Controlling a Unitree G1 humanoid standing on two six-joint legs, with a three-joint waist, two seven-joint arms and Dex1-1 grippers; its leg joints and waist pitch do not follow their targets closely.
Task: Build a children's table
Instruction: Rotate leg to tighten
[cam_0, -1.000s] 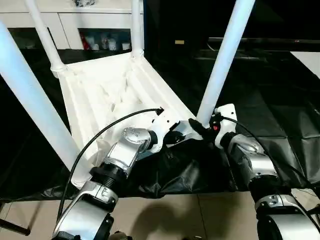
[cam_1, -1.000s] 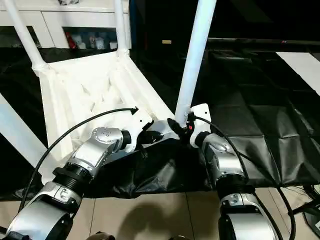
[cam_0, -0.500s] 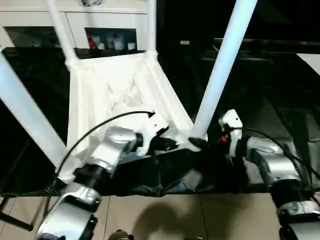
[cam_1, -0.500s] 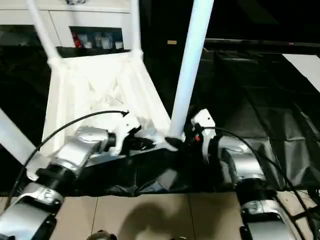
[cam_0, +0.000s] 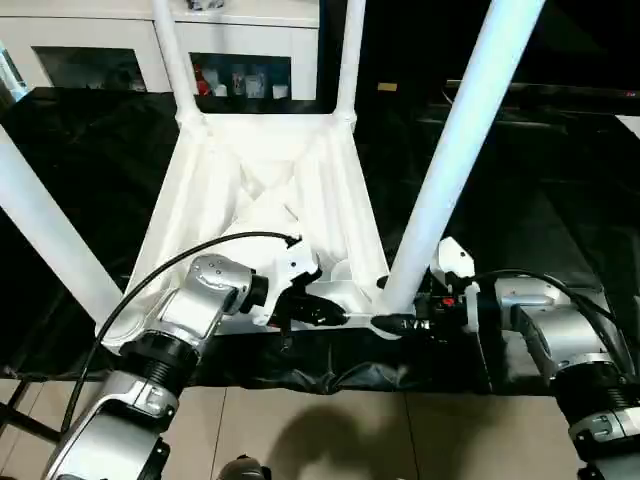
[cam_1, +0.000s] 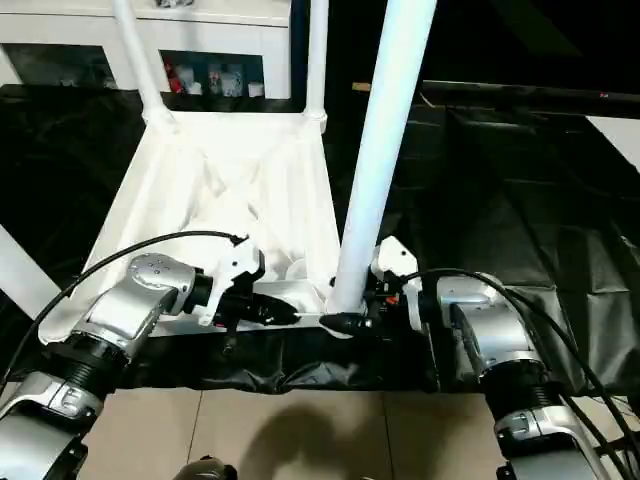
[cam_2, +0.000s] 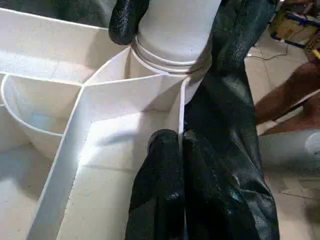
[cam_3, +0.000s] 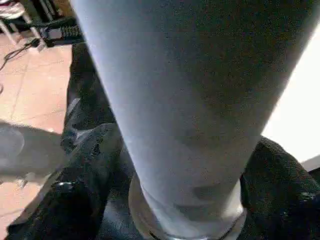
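Note:
The children's table lies upside down on a black sheet, its white top (cam_0: 262, 170) ribbed inside, with all its legs standing up. My left gripper (cam_0: 338, 318) is shut on the thin rim (cam_2: 183, 107) of the top, beside the near right corner socket. My right gripper (cam_0: 396, 322) comes in from the right at the base of the near right leg (cam_0: 470, 130). Its fingers (cam_3: 82, 187) sit on either side of that leg (cam_3: 185, 125), just above the socket collar, pressed against it. The near left leg (cam_0: 45, 230) and the two far legs (cam_0: 172, 60) stand untouched.
The black sheet (cam_0: 560, 220) covers the work table under the children's table and ends in a crumpled edge before beige tiles (cam_0: 330, 440). A white cabinet with glass doors (cam_0: 240, 45) stands behind. A black cable (cam_0: 200, 255) loops over my left forearm. A person's arm (cam_2: 285, 105) shows in the left wrist view.
The table has turned, so it looks squarer. My right forearm has swung out to the right, and its gripper now meets the leg's base from the side. The left gripper stays on the rim.

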